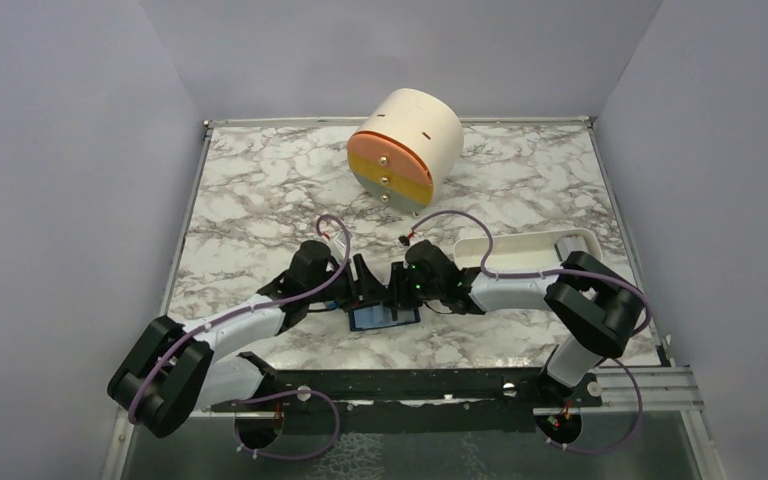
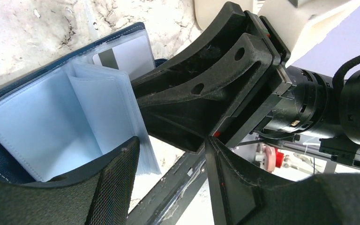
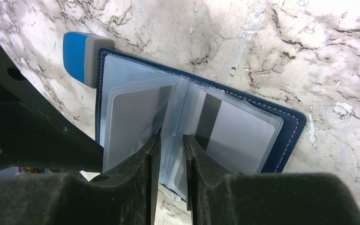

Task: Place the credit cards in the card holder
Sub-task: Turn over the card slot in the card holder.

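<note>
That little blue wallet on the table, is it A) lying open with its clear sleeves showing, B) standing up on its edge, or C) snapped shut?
A: the card holder lies spread flat on the marble table, clear sleeves fanned out, a card in one.

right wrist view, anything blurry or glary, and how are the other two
Right wrist view: the fingers of the right hand are close, dark and soft, the card holder sharp, with mild sheen on its clear sleeves. Left wrist view: the top right corner is bright and washed pale. Top external view: even light, soft shadows, the card holder small and partly hidden.
</note>
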